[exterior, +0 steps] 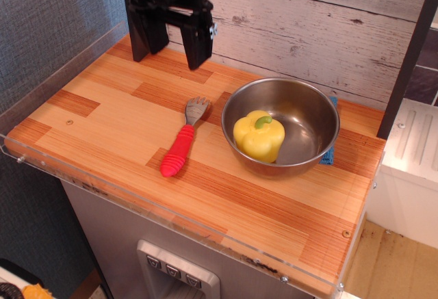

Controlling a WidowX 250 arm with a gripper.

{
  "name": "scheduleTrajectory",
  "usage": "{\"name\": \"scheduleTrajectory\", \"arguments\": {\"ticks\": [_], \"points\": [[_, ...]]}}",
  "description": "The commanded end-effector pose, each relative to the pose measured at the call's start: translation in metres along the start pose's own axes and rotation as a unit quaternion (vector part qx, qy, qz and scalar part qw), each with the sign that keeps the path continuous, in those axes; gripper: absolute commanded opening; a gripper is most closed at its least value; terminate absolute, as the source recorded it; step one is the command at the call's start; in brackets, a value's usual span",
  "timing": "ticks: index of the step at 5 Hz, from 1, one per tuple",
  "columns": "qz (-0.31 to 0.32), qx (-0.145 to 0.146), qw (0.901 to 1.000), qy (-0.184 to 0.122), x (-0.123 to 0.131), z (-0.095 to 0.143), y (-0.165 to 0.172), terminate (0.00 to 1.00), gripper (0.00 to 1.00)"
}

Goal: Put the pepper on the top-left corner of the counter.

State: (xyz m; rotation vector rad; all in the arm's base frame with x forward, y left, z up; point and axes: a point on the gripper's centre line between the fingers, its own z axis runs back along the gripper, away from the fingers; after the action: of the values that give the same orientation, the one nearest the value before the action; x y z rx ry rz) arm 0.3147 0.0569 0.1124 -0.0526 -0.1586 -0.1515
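The observation.image view looks down at an angle on a wooden counter [116, 118] made of light and reddish-brown striped planks, with a clear plastic rim along its edges. At the far left, above the back corner of the counter, hangs a black gripper [168, 54]; its two fingers point down and stand wide apart with nothing between them. Near the middle lies a fork [181, 138] with a ribbed red handle and a grey head, flat on the wood. Just to its right sits a steel bowl [308, 118], with a blue cloth [330, 150] partly showing from under its right side. The yellow pepper [259, 135] rests inside the bowl, against the near-left wall, its short green stem pointing up. It is well apart from the gripper and has not yet been picked up. The pepper looks light, hollow and fairly firm, with glossy skin that could slip under pressure. A grasp from above, fingers closing across its rounded shoulders on either side of the stem, seems most secure, though the near bowl wall leaves little room.
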Motion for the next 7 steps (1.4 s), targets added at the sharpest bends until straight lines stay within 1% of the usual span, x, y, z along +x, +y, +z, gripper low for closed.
{"name": "scheduleTrajectory", "arguments": {"ticks": [1,2,3,4,5,6,7], "points": [[-0.080,-0.005,0.9961,-0.039,0.008,0.018,-0.060,0.00,1.00],[-0.115,-0.001,0.9926,-0.038,0.009,0.017,-0.094,0.00,1.00],[-0.138,0.003,0.9902,-0.022,0.012,0.004,-0.113,0.00,1.00],[-0.145,0.017,0.9892,-0.004,0.013,-0.004,-0.116,0.00,1.00],[-0.157,0.023,0.9872,0.015,0.010,-0.016,-0.115,0.00,1.00],[-0.167,0.033,0.9850,0.029,0.007,-0.023,-0.114,0.00,1.00],[-0.171,0.041,0.9838,0.032,0.004,-0.026,-0.113,0.00,1.00]]}}
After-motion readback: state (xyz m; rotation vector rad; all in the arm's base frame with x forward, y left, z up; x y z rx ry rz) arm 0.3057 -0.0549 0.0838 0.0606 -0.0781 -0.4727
